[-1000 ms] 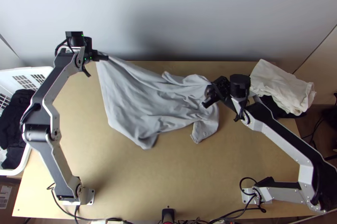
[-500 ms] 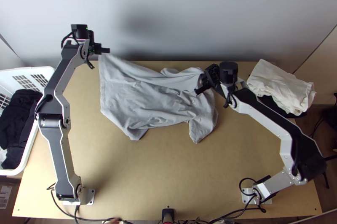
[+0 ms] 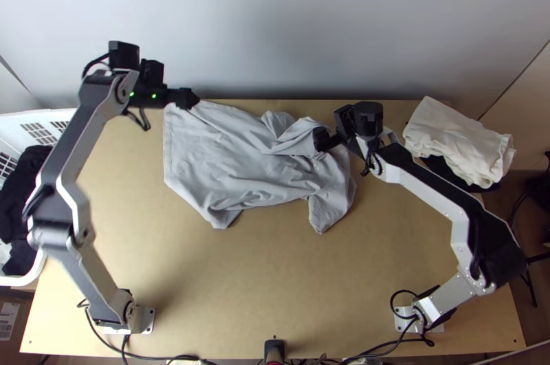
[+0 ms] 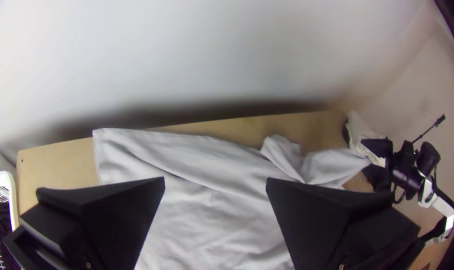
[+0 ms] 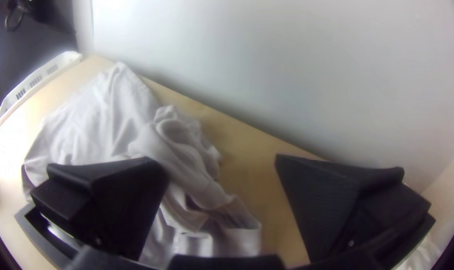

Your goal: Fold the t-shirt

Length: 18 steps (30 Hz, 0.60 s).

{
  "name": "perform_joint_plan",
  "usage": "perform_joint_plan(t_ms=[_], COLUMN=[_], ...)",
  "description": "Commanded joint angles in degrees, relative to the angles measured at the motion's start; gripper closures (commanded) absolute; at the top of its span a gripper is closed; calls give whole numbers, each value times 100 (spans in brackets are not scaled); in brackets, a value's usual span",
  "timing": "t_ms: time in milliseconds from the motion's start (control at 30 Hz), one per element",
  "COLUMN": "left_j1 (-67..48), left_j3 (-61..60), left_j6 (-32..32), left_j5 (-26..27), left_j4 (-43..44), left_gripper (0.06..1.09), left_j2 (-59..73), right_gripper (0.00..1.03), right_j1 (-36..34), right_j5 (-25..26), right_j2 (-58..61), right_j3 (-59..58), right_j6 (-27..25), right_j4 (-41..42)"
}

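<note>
- Grey t-shirt [image 3: 237,176]: spread but rumpled on the wooden table [image 3: 275,275], mid-frame, its upper right part bunched.
- White laundry basket [image 3: 39,267]: left edge of the frame, dark clothes [image 3: 19,207] inside.
- Right gripper [image 3: 321,140]: right of centre, by the bunched part, fingers wide apart.
- Left gripper [image 3: 190,97]: upper left, near the shirt's far edge, fingers also wide apart.
- Off-white folded cloth [image 3: 454,138]: upper right.

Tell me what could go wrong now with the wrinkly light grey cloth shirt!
The left arm's black, flat-fingered gripper might miss the shirt, since it's open and holds no cloth. The right arm's matching black gripper, also open, could grab too many layers, because the shirt is bunched near it.
</note>
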Motion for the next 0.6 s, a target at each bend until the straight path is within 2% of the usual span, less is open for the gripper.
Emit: perform_joint_plan(t_ms=[0,233,433,567], left_j1=[-310,-706,-917,-961], left_j3=[-1675,-3564,-4549,-5137], left_j6=[67,313,357,366], left_j5=[289,69,-71,-186], left_j4=[-234,-340,-674,-832], left_gripper=[10,10,10,10], left_j2=[-1545,-3110,-4024,-4455], right_gripper=[6,6,5,5], right_j1=[-6,161,284,495], right_j5=[-3,-12,-117,-434], right_j2=[-617,-1417,-2287,-2665], right_j3=[-303,-602,-1261,-1472], right_j6=[111,208,234,190], right_j4=[-312,-1683,-2351,-3177])
